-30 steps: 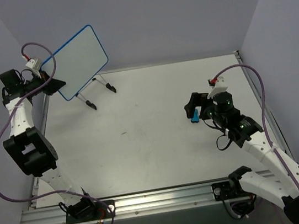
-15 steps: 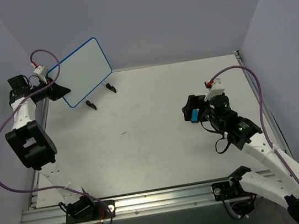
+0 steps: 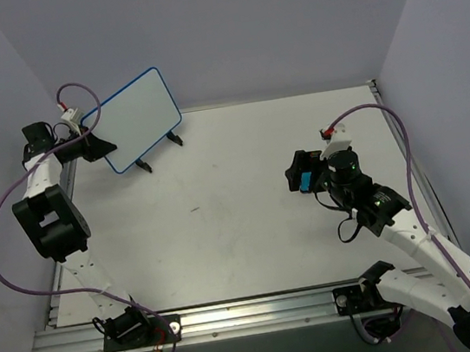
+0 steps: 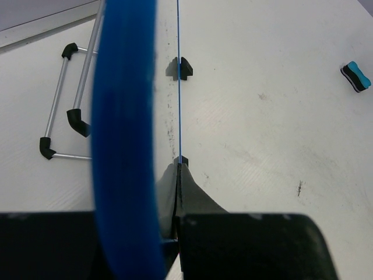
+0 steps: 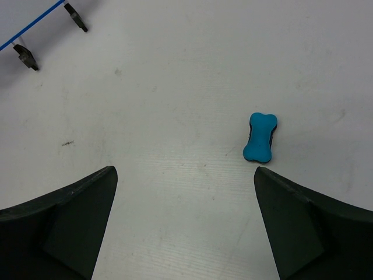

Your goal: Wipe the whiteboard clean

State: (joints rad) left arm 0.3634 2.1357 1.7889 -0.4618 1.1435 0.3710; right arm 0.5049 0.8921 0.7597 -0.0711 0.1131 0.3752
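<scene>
1. Pale lilac walls point(image 3: 240, 26) close in the white worktop point(image 3: 227, 247) on the left, far and right sides. Both arm bases are bolted along its near edge.
2. At the far left, my left end effector point(image 4: 178, 170) is pinched narrow on the left edge of the whiteboard point(image 3: 141, 115). From the wrist camera I see its two fingers pressed on either side of the thin blue frame.
3. The whiteboard stands tilted over the far left corner of the worktop. From overhead its face reads plain white.
4. The wire easel stand point(image 4: 58, 105) shows in my left wrist view as silver rods with black end caps lying on the worktop just beside the board's edge. Overhead, two black feet point(image 3: 141, 164) sit right under the board's lower edge. I cannot tell whether the board rests on them or hangs from the grip.
5. Around the middle of the worktop there is one small dark mark point(image 3: 194, 208).
6. On the right, my right end effector point(image 5: 183, 175) hovers over the worktop with its fingers spread wide and nothing between them.
7. A blue eraser point(image 5: 260, 137), bone-shaped, lies flat on the worktop below that end effector. It is nearer the right-hand finger in the wrist view and clear of both.
</scene>
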